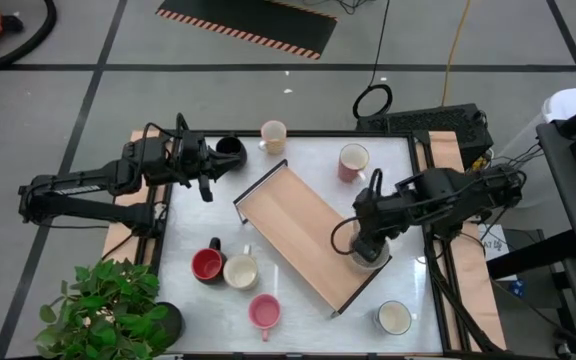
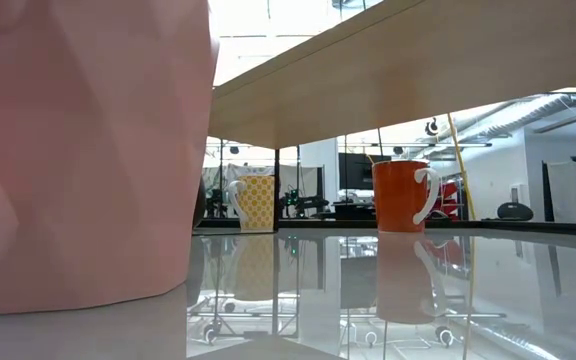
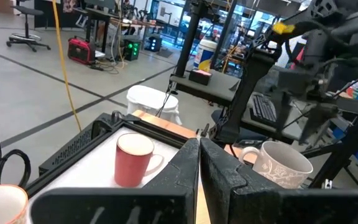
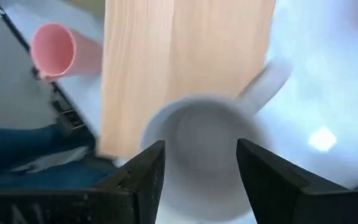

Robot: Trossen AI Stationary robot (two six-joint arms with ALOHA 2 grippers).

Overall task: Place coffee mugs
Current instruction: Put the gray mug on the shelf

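Observation:
The long wooden tray [image 1: 303, 232] lies slantwise mid-table. My right gripper [image 1: 366, 243] [image 4: 199, 155] is open over the grey mug [image 1: 368, 258] [image 4: 207, 146] at the tray's right end, one finger on either side of its rim. My left gripper [image 1: 211, 172] [image 3: 199, 149] is shut beside the black mug [image 1: 230, 153] at the far left. Standing on the table are a patterned cream mug [image 1: 273, 135], a pink mug [image 1: 353, 162] [image 3: 134, 160], a red mug [image 1: 207, 264], a cream mug [image 1: 240, 271], another pink mug [image 1: 264, 312] and a cream mug [image 1: 395, 318]. My right gripper reaches down from above with open fingers [image 4: 148, 171] over the grey mug's rim [image 4: 166, 118], the mug's handle [image 4: 269, 78] sticking out to one side. I cannot tell whether the fingers touch the mug.
A potted plant [image 1: 103, 305] stands at the near left corner. In the low view the near pink mug [image 2: 78, 150] fills the left, with the tray's underside [image 2: 418, 70] above. Bare table lies between the tray and the far left mugs.

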